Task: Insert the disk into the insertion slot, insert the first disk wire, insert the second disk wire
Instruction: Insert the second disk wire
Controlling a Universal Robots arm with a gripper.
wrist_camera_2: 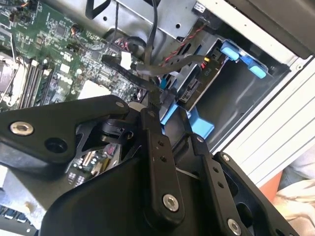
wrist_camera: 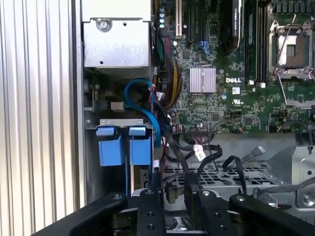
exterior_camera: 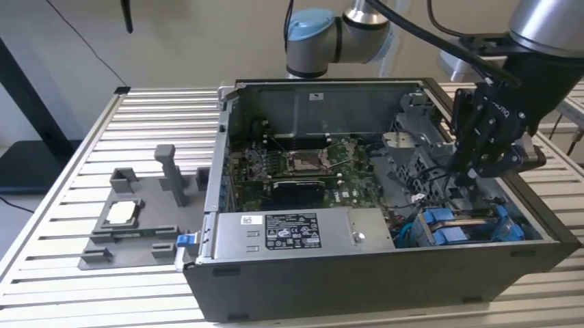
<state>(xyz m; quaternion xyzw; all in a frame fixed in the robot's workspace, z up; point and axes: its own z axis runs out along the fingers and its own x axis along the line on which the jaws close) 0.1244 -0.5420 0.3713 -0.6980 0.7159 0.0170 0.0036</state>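
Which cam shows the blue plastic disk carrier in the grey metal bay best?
First wrist view: the blue plastic carrier sits square to the camera, both tabs unobstructed, in the grey metal bay. Exterior view shows the carrier smaller, from above; second wrist view catches it obliquely.

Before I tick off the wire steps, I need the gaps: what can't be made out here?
The disk's sockets: second wrist view, wires and the end effector cross them.
How deep the disk sits in the slot: exterior view, end effector and case wall block it.
Where the wires end: first wrist view, they pass behind the end effector.
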